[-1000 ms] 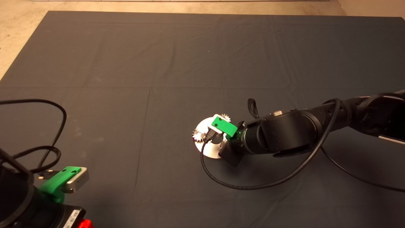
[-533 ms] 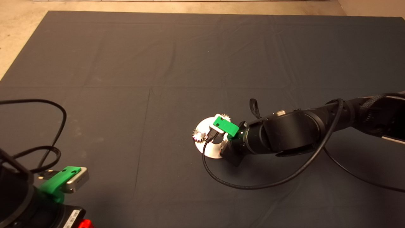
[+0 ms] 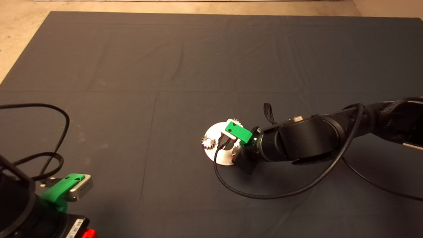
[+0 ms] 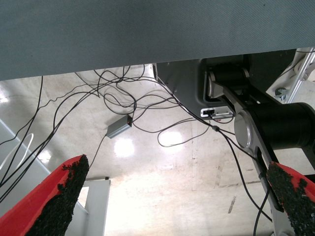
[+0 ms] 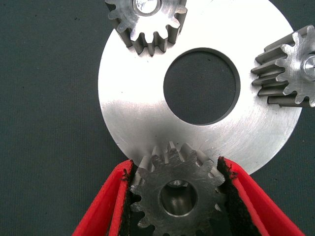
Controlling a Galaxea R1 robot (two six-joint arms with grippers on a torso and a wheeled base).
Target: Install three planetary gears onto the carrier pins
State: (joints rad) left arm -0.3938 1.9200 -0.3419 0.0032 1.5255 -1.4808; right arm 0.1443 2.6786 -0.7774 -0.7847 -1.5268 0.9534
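Right gripper (image 5: 173,196) clamps the third planetary gear (image 5: 176,192) at the carrier disc's (image 5: 147,123) near rim, bore over a pin — two gears (image 5: 146,19) already sit on theirs. Risk: a tilted gear could jam on its pin, or nudge the disc across the mat (image 3: 132,66). Gear axis points straight up, face flat. Left gripper (image 4: 167,196) waits open off the mat's near-left corner.

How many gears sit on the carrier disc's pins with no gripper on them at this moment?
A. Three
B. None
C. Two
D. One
C: two free gears sit on pins of the disc, while the right gripper grips the third gear.
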